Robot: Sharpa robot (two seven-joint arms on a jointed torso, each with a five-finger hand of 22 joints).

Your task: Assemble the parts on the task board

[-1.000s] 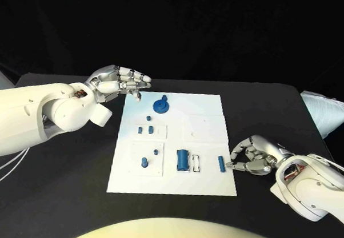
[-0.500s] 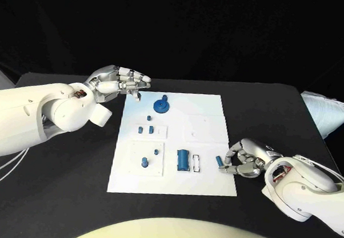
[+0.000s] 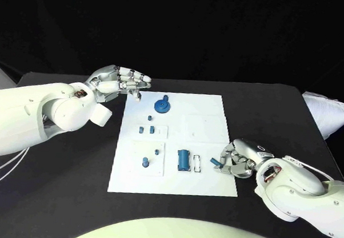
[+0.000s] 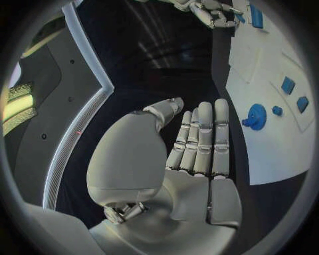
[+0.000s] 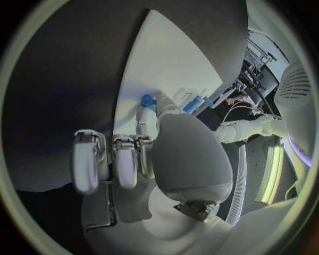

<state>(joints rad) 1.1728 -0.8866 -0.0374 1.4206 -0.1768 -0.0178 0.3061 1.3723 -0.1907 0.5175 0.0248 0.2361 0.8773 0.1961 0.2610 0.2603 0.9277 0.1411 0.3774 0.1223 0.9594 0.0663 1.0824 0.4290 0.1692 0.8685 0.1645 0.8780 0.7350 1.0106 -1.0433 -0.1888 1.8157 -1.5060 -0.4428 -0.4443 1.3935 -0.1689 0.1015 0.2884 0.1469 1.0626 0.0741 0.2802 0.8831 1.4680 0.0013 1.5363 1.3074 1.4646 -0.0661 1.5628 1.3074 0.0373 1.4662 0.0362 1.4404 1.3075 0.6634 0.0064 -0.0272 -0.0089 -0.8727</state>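
Right hand (image 3: 238, 159) has slid onto the board's (image 3: 202, 182) edge, pinching a blue part (image 3: 216, 161). Left hand (image 3: 119, 81) hovers, fingers mostly extended, holding nothing.

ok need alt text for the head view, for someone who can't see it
The robot's right hand pinches a small blue part at the right edge of the white task board on a black table. Its left hand hovers off the board's far left corner; more blue parts sit on the board.
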